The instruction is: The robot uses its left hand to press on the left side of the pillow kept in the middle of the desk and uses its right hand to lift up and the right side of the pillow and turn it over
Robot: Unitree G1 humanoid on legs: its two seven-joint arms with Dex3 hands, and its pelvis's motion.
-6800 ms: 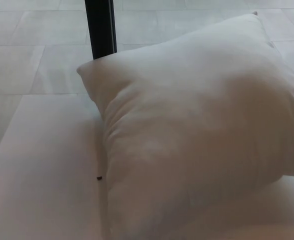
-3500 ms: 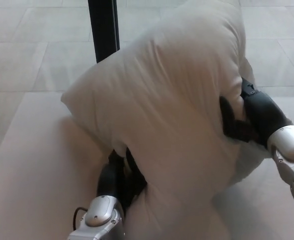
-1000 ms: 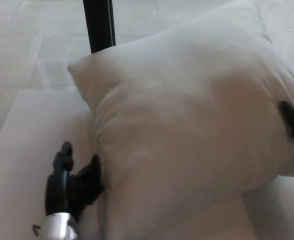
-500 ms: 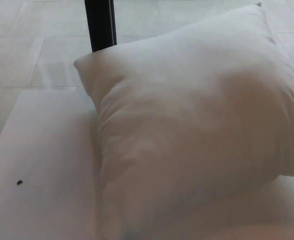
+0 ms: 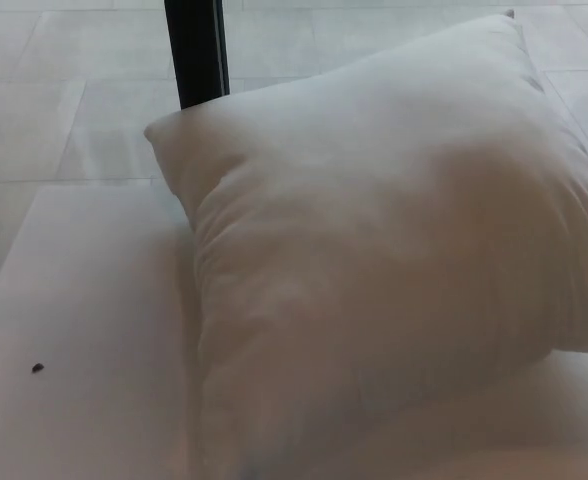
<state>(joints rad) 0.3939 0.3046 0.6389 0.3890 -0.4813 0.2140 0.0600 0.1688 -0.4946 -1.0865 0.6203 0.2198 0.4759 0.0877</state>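
Head view right now: neither the left hand nor the right hand is in the shot, so I can't say whether either one is spread, closed or holding anything. No arm or forearm shows at the edges.

What fills most of the picture is the white pillow (image 5: 394, 260). It lies flat on the pale desk (image 5: 84, 330), turned a bit diagonally, so one corner points to the upper left and another reaches the top right. Its right side runs out past the picture's right edge and its near end goes off the bottom. The fabric is soft and puffy, with faint wrinkles running down the left seam and more on the far right. Nothing is pressing on it.

Left of the pillow, well apart from it, a tiny dark speck (image 5: 37, 368) sits on the bare desk surface; too small to tell what it is.

Behind the desk there's a light tiled floor (image 5: 74, 90), and a black upright post (image 5: 196, 50) stands at the top, just behind the pillow's upper-left corner.
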